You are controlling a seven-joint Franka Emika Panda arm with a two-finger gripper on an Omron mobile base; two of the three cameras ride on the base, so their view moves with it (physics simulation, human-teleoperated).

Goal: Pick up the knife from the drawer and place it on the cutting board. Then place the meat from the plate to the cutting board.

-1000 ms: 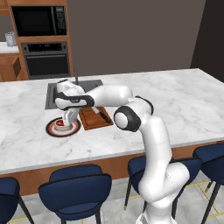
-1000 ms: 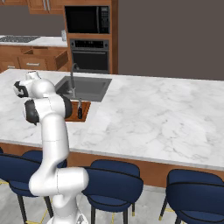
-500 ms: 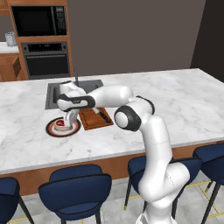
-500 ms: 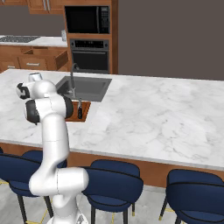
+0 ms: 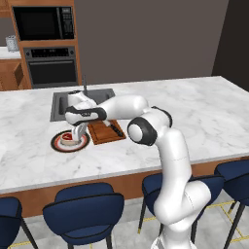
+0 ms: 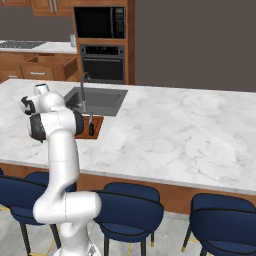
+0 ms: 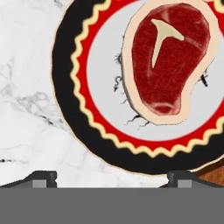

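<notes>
red meat (image 7: 168, 65) lies on the plate (image 7: 70, 109). just above the plate hangs the gripper (image 7: 111, 177), fingers wide apart, holding nothing. the knife (image 5: 115, 130) rests on the cutting board (image 5: 99, 133) beside the plate.

Claw (image 5: 75, 134) lowered over meat (image 5: 67, 139) on plate (image 5: 57, 144), knife (image 5: 116, 130) lay on cutting board (image 5: 102, 133) beside plate, marble surface (image 5: 204, 112).
</notes>
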